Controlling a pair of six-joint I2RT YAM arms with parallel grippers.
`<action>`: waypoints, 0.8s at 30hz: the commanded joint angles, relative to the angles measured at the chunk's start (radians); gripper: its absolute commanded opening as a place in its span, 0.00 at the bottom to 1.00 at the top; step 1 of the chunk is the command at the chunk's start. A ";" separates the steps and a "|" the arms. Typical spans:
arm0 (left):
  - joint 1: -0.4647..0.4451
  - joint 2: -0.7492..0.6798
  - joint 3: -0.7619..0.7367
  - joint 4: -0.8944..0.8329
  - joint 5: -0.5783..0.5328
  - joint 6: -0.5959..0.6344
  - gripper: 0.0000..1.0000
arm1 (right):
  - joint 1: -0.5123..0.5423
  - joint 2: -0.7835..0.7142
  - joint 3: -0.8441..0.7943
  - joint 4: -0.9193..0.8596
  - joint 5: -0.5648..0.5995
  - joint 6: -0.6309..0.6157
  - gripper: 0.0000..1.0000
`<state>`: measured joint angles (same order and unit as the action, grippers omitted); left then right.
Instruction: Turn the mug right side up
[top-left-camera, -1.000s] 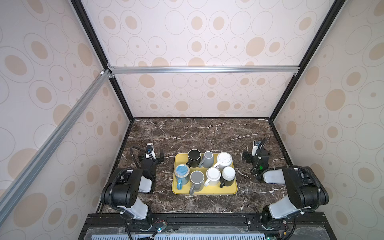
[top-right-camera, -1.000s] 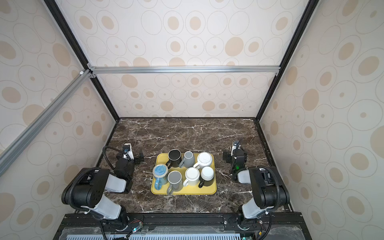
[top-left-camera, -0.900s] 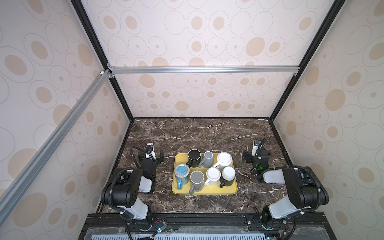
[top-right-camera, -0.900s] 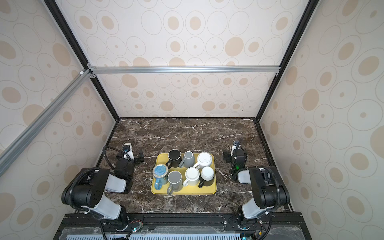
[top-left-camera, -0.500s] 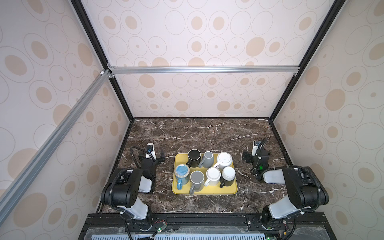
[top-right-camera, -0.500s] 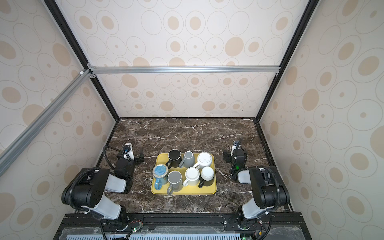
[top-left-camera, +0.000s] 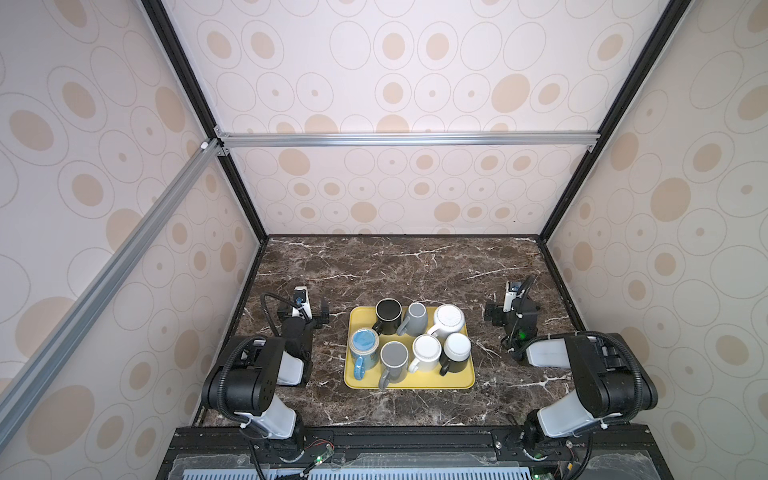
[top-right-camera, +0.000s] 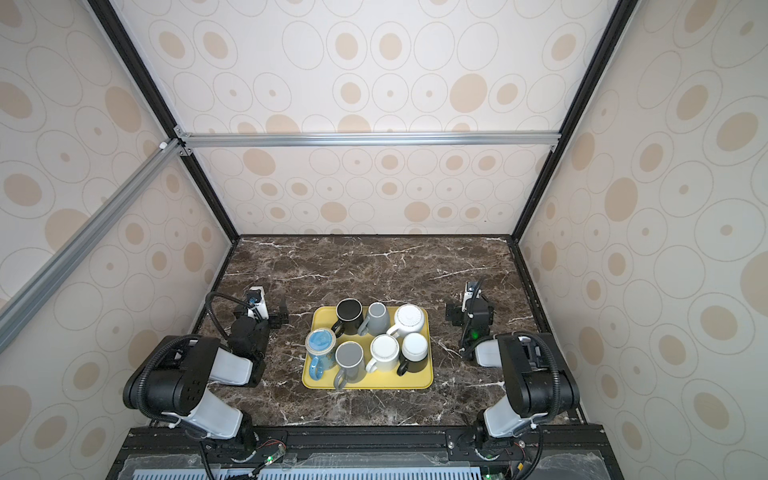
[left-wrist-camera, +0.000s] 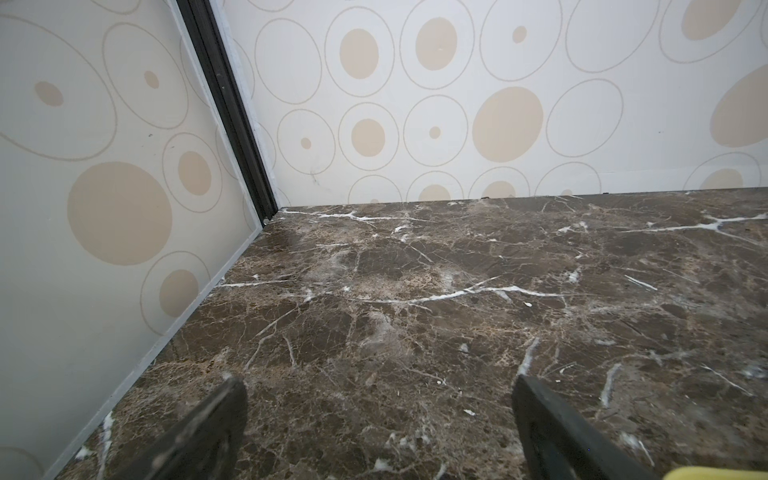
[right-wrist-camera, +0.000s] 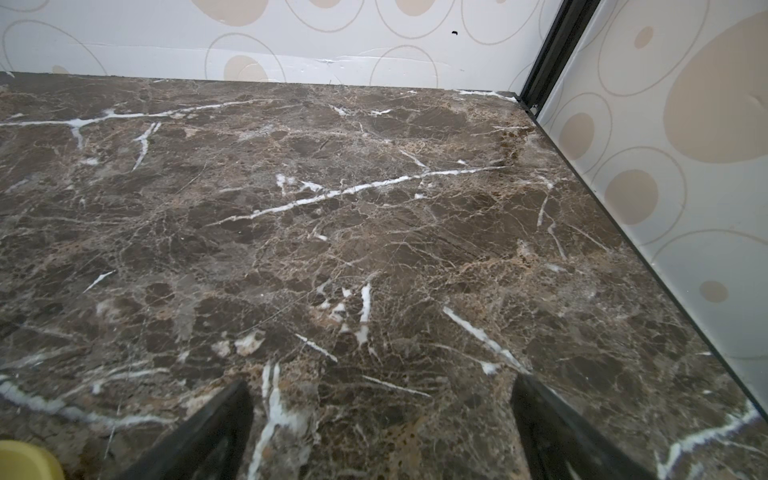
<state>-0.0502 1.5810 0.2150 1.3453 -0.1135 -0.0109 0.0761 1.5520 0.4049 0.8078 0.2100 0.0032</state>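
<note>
both hang open and empty over the bare marble table (top-left-camera: 395, 266): left gripper (left-wrist-camera: 376, 395), right gripper (right-wrist-camera: 380, 395). between them, just beside each, sits the yellow tray (top-left-camera: 415, 380) packed with mugs (top-left-camera: 395, 355). the white mug (top-left-camera: 446, 318) nearest the right gripper seems bottom-up, clear of its fingers.

Arms sit folded, left gripper (top-left-camera: 303, 311) and right gripper (top-left-camera: 511, 312) spread wide.

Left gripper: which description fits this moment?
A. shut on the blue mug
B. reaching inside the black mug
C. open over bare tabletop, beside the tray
C: the left gripper stands wide open with only marble tabletop between its jaws, and in a top view it sits left of the yellow tray, touching no mug.
</note>
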 joint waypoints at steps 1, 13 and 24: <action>0.011 -0.001 0.015 0.003 0.006 0.005 1.00 | -0.006 -0.007 0.014 0.008 0.006 0.005 1.00; -0.048 -0.203 0.046 -0.199 -0.134 0.038 1.00 | -0.007 -0.082 0.198 -0.370 0.023 0.014 0.98; -0.148 -0.622 0.242 -0.916 -0.271 -0.329 1.00 | 0.052 -0.292 0.411 -0.910 0.091 0.239 0.96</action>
<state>-0.1635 1.0431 0.4286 0.6983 -0.3614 -0.2111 0.1017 1.2976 0.7815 0.1421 0.2657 0.1482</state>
